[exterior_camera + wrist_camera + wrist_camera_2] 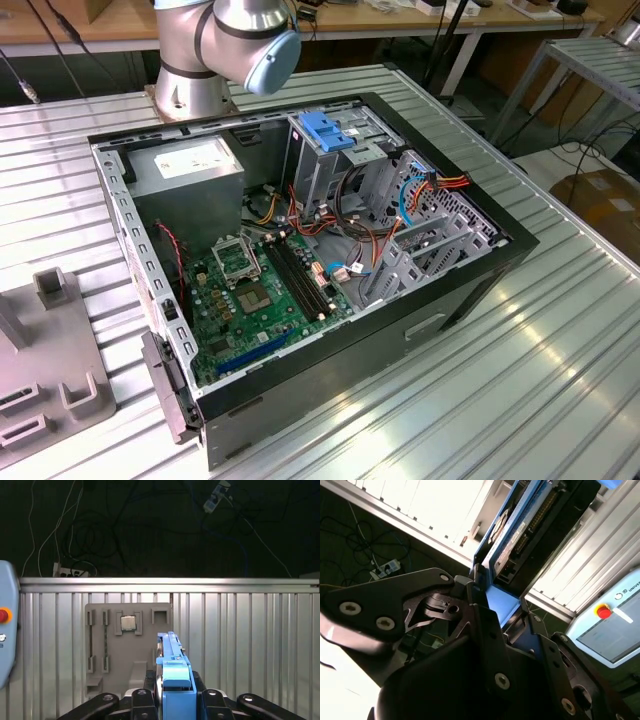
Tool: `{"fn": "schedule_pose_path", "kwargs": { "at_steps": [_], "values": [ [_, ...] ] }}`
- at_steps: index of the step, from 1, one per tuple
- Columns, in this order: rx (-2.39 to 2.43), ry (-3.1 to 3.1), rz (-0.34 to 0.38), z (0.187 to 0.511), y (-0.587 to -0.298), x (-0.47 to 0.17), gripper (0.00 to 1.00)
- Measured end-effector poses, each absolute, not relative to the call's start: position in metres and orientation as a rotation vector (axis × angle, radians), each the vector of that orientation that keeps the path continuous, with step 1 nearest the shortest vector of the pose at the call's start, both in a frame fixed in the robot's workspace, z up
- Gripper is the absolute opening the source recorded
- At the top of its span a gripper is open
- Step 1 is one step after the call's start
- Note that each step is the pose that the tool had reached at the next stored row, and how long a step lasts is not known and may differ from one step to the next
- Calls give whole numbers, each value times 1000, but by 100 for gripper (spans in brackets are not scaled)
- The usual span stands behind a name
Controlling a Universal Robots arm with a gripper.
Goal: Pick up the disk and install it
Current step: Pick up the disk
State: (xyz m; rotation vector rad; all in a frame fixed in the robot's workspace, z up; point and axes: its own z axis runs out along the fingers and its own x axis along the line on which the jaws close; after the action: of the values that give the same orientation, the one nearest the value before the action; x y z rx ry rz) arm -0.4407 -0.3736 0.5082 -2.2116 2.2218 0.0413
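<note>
My gripper (pixel 175 696) is shut on the disk (pixel 172 662), whose bright blue plastic frame stands edge-on between the black fingers (pixel 142 700). In the second wrist view the disk (pixel 520 535) shows its dark underside with connector pins and its blue frame, rising out of the gripper (pixel 502 605). It hangs in the air above the ribbed metal table (pixel 240 640), away from the open computer case (pixel 480 270). In the exterior view the arm's base (pixel 215 50) stands behind the case.
Inside the case are a metal drive cage with a blue latch (pixel 325 135), a grey power supply box (pixel 185 170), the motherboard (pixel 250 290) and loose cables. A grey parts fixture (pixel 130 645) lies below the gripper. A teach pendant (pixel 615 625) lies on the table.
</note>
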Motion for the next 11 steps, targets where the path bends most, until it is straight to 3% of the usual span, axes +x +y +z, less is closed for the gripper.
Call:
{"fn": "schedule_pose_path", "kwargs": {
  "at_steps": [11],
  "values": [
    [-2212,2222,41,508,-374,-429,37]
  ]
}}
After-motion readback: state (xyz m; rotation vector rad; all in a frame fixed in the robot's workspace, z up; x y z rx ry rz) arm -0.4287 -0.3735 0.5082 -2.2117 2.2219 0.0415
